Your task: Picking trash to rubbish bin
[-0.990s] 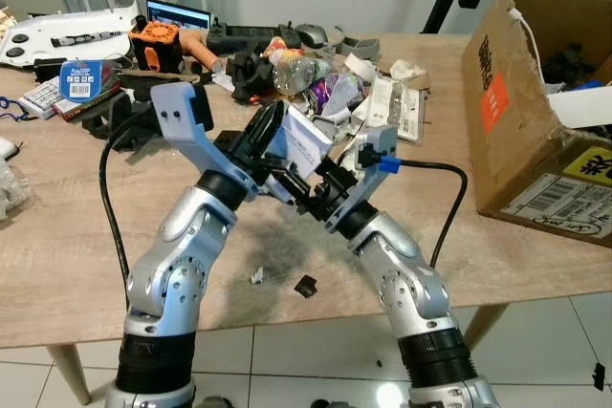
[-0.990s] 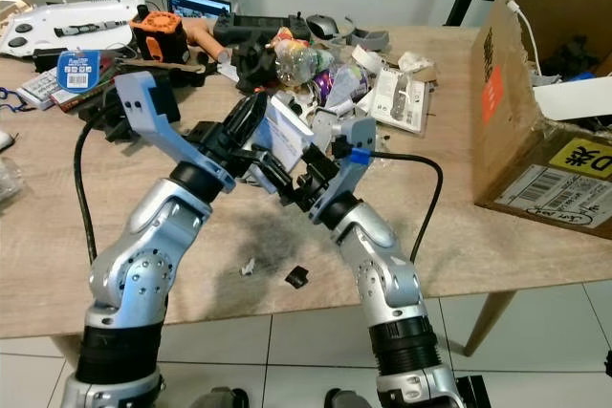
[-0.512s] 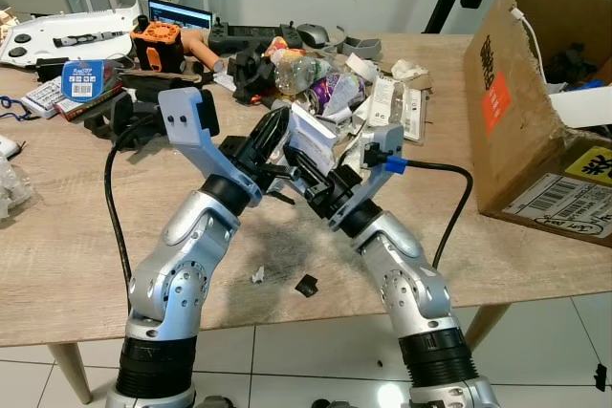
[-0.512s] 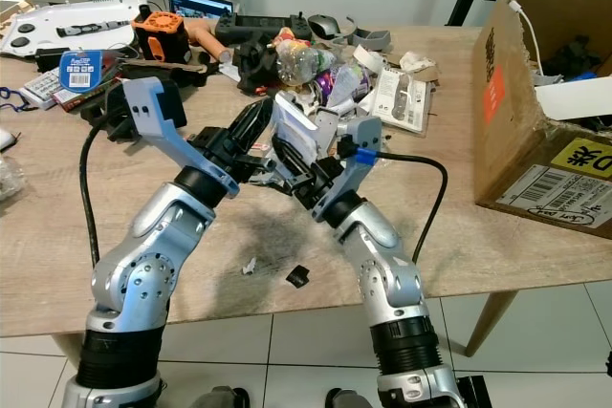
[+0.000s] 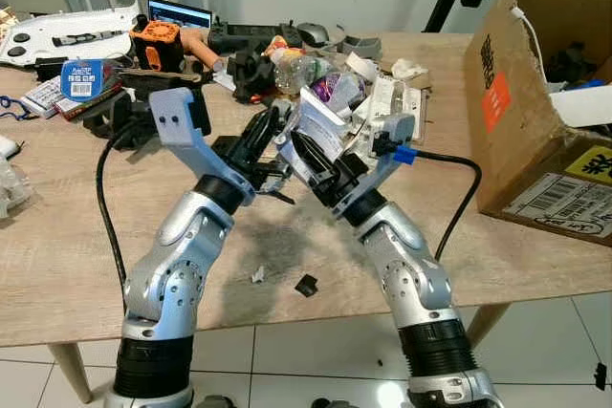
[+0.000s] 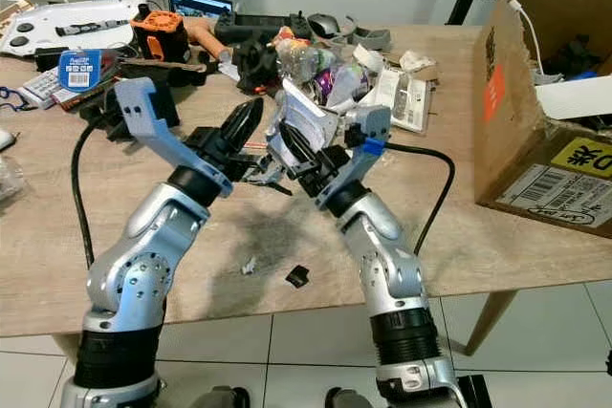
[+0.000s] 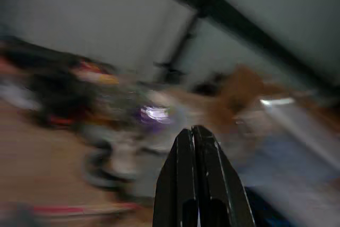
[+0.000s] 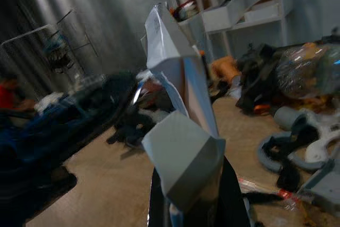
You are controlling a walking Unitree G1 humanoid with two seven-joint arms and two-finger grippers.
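Between right hand [image 5: 304, 152] fingers: white carton [image 5: 320, 128], clamped.

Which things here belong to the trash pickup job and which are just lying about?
Job in hand:
- white carton, held by the right gripper
- left gripper, fingers shut, beside it
- trash pile
- cardboard box, possibly the bin

Lying about:
- laptop
- orange tool
- blue-labelled packet
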